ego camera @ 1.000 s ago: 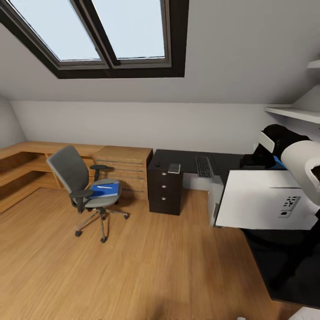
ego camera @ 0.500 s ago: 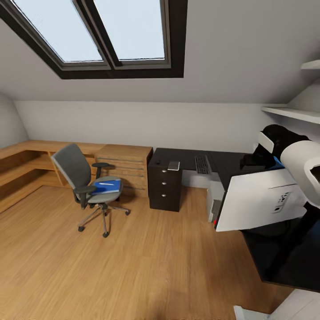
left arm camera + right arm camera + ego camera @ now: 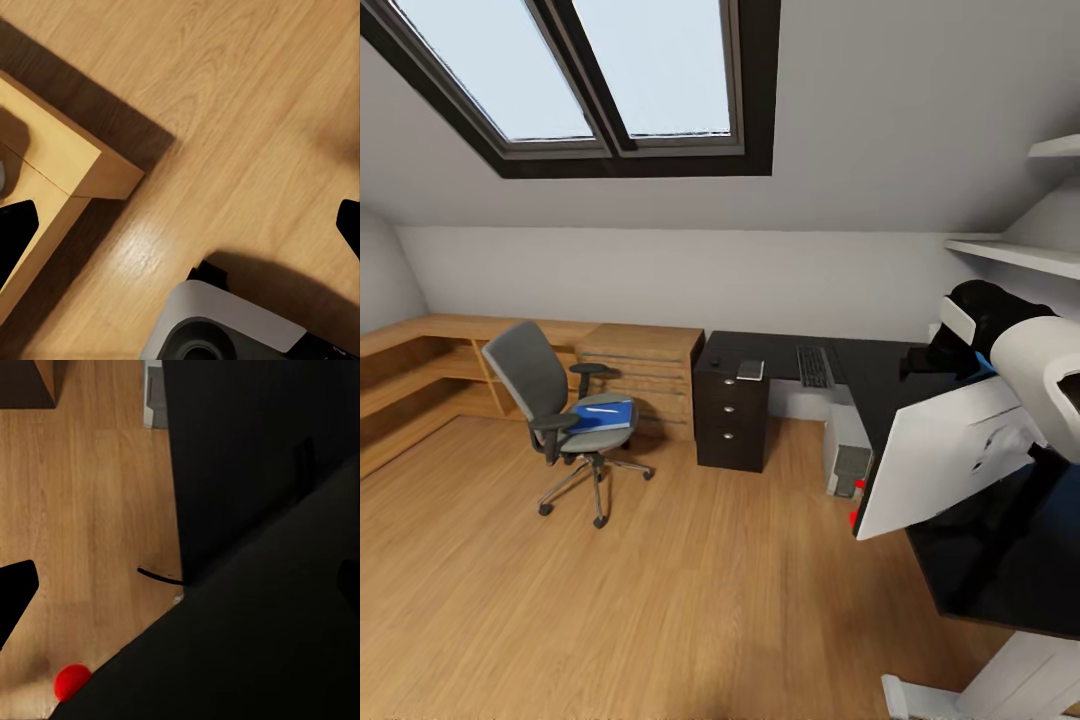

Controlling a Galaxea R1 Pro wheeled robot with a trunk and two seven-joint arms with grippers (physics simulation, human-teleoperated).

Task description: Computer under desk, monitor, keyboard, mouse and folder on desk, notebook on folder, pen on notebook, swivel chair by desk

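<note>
The monitor (image 3: 940,455), white-backed and tilted, rides over the black desk (image 3: 880,375); hand grip cannot be told.

I see a light wood floor (image 3: 660,600) with a soft sheen, a glossy black table (image 3: 880,375), grey cloth on the chair (image 3: 535,375), and its shiny chrome base (image 3: 595,480).

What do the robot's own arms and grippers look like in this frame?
The right arm has a rounded white shell, followed by a black segment with a white band and a small blue accent. In the left wrist view, the left gripper has plain black, wedge-shaped fingertips.
</note>
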